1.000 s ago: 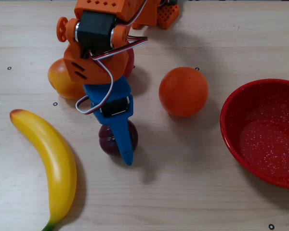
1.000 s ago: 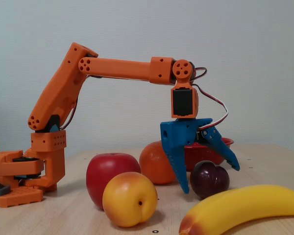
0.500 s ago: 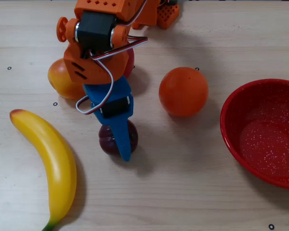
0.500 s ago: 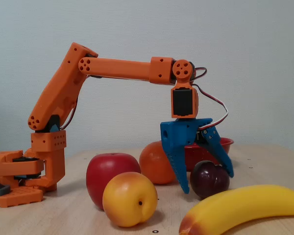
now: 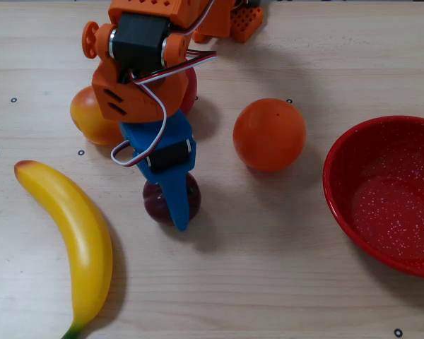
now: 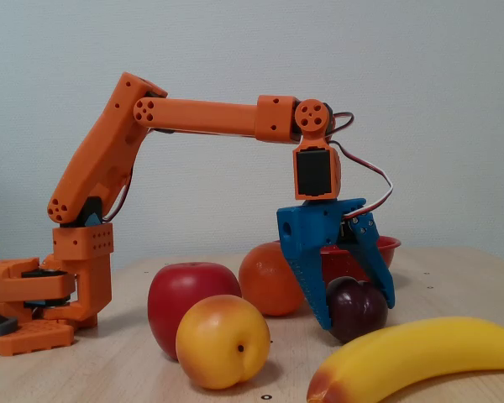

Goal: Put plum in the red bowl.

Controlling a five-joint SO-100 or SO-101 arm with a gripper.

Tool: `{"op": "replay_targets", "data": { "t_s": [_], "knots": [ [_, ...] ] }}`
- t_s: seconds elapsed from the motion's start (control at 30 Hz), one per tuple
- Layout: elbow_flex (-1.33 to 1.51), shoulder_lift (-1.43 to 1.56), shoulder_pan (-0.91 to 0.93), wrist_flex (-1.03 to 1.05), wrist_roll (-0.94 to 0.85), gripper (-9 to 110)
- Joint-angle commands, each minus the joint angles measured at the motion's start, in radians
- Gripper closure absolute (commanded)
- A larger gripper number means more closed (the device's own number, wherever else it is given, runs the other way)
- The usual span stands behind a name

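Blue gripper (image 6: 359, 315) clamped with its 2 fingers on the plum (image 6: 356, 310) on the wooden table (image 5: 268, 268), left of the orange (image 5: 269, 134) and red bowl (image 5: 346, 219) in the overhead view.

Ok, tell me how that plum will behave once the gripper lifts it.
The plum looks round and glossy, so it may slip between the gripper's narrow blue fingers. If released onto the table, it would probably roll. It looks small, likely light.

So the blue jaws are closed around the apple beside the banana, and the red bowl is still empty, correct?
Not the apple. The fixed view shows the jaws closed on the plum; the apple sits untouched further left. The banana does lie beside it, and the overhead view shows the red bowl empty.
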Motion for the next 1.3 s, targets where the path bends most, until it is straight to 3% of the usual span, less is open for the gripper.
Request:
{"op": "replay_targets", "data": {
  "t_s": [0.0,0.77,1.27],
  "knots": [
    [-0.034,0.038,-0.029,0.048,-0.054,102],
    [-0.210,0.261,-0.063,0.187,-0.009,102],
    [-0.301,0.436,-0.196,0.189,0.028,102]
  ]
}}
